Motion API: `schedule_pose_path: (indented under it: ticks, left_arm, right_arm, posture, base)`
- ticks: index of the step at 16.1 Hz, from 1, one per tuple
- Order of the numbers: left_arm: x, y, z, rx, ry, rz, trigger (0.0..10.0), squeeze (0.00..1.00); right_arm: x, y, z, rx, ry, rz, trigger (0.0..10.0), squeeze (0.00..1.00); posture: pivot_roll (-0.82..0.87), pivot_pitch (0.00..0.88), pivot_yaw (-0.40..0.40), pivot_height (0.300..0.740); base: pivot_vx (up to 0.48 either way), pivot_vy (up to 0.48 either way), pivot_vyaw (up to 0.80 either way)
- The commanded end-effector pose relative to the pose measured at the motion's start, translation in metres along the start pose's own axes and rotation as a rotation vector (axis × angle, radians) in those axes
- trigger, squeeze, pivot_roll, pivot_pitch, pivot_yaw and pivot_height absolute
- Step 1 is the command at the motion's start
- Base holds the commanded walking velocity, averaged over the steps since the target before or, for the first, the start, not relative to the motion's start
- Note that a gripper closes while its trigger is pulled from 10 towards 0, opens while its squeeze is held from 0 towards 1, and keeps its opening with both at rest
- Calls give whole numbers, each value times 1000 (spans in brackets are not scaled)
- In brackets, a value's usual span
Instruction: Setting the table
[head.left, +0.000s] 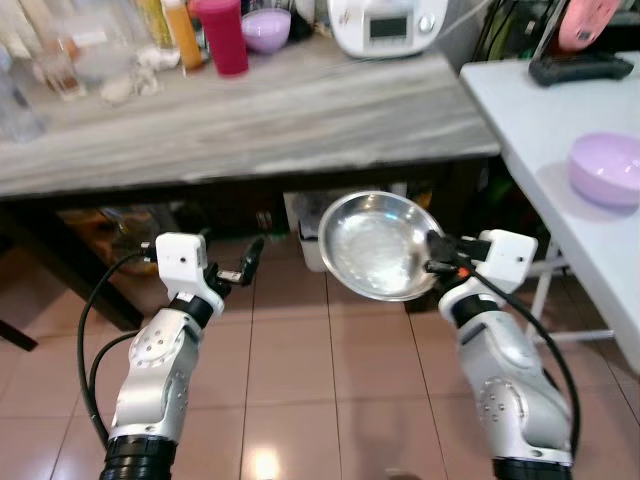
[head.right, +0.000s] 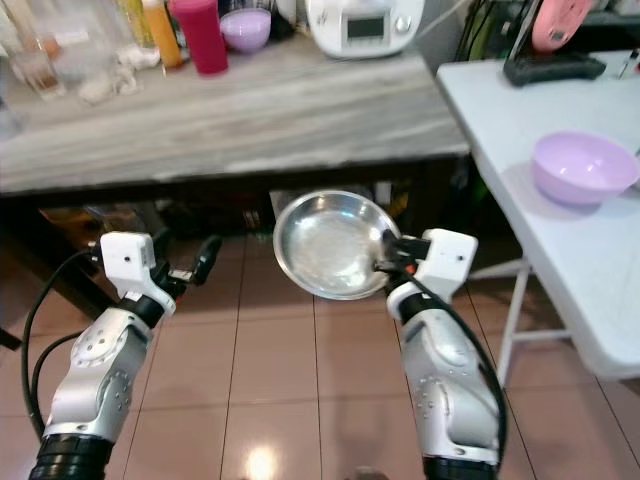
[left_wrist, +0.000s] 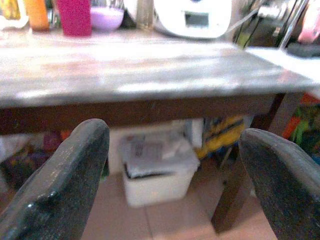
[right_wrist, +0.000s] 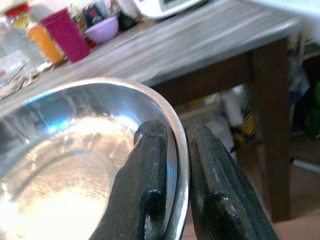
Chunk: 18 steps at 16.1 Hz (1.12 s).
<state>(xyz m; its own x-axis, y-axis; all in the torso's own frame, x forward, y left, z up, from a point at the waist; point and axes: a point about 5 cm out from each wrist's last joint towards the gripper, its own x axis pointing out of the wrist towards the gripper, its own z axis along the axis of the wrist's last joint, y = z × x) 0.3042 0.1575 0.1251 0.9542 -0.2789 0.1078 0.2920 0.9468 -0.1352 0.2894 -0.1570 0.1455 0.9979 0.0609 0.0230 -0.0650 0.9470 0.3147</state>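
— Black fingers (right_wrist: 150, 175), right gripper (head.left: 436, 256): state?
— Pinched on the steel bowl's (head.left: 375, 245) rim, one finger inside, one outside; bowl tilted, held in the air over the tiled floor (head.left: 300, 380), below the grey desk's (head.left: 300, 110) front edge.
— Left gripper (head.left: 248, 262)?
— Fingers spread wide, holding nothing, pointing under the desk.
— Further out?
— Red cup (head.left: 224, 35), purple bowl (head.left: 266, 28) and white appliance (head.left: 385, 25) at the desk's back; second purple bowl (head.left: 605, 168) on the white desk (head.left: 540, 110), right.

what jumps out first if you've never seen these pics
The shiny steel bowl, held up over the tiled floor by the right gripper pinching its rim. Next, the left gripper, open and empty, in front of the grey table. A lilac bowl sits on the white table to the right.
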Motion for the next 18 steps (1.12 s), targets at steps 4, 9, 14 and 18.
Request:
schedule_pose_path:
  ticks: [4,9,14,18]
  left_arm:
    - [0,-4,1,-6,-2,-13,10000,0]
    - [0,-7,0,-10,1,-18,10000,0]
    - [1,-10,-1,-19,5,-35,10000,0]
    - [0,-12,-3,-17,16,-44,10000,0]
  right_arm:
    - [0,-5,3,-5,-16,-21,10000,0]
    - [0,-8,6,-8,-31,-34,10000,0]
    - [2,-17,19,-34,-93,-92,10000,0]
    - [4,-23,21,-45,-102,-130,10000,0]
  posture:
    - [-176,123,76,740]
    - [-180,127,77,740]
    - [-184,128,76,740]
    - [-182,124,70,740]
  base:
    - [480,0,548]
    - [480,0,493]
    - [425,0,166]
    - [337,0,0]
